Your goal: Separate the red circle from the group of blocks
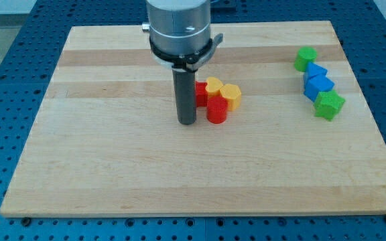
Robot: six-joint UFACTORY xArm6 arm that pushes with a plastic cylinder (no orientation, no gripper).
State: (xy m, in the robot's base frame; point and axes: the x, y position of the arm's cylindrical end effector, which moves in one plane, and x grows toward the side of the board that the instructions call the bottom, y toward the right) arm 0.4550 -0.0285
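The red circle [217,110] is a short red cylinder at the front of a tight group near the board's middle. Behind it sit a yellow hexagon [231,96], a second yellow block [214,85] and another red block [200,92], partly hidden by the rod. My tip [187,122] rests on the wooden board [112,167], just to the view's left of the red circle and close to touching it.
At the view's right a second group runs top to bottom: a green block [305,58], a blue block [315,71], a blue block [319,86] and a green block [329,104]. Blue pegboard surrounds the board.
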